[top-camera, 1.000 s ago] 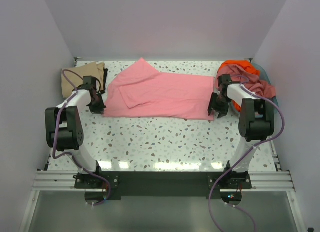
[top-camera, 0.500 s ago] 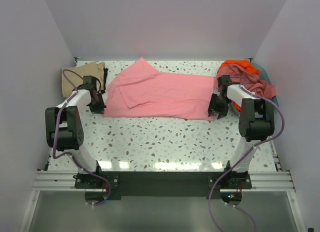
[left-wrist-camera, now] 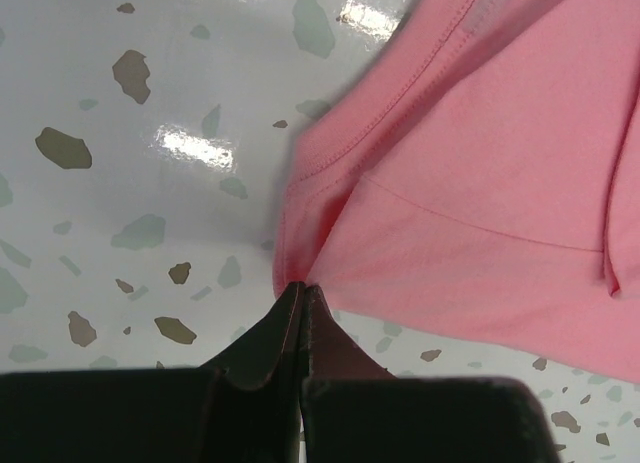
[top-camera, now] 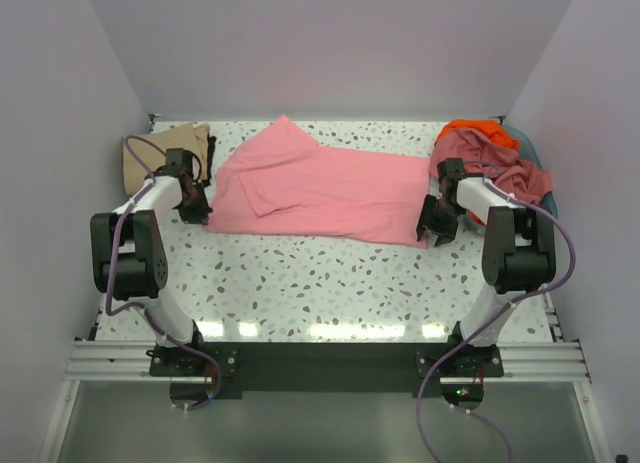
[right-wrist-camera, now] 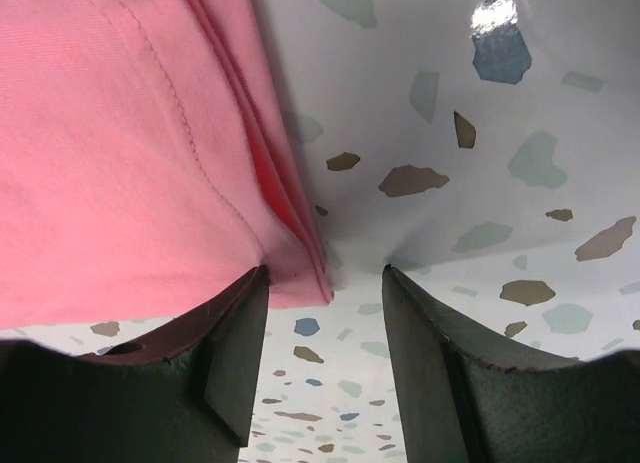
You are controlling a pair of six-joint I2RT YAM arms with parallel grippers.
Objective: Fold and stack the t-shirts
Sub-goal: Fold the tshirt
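The light pink cotton t-shirt lies long-axis left-to-right on the speckled surface. The left end effector pinches its left corner; the right end effector gapes, seemingly straddling its right corner.

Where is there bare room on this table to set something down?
Widest: the bare table between the arm bases and the near edge of the pink t-shirt. A narrow strip lies behind it along the back wall. Crowded: tan t-shirt back left, clothes pile back right.

The pink t-shirt runs off both wrist views' edges; piled shirts hide most of the blue basket.
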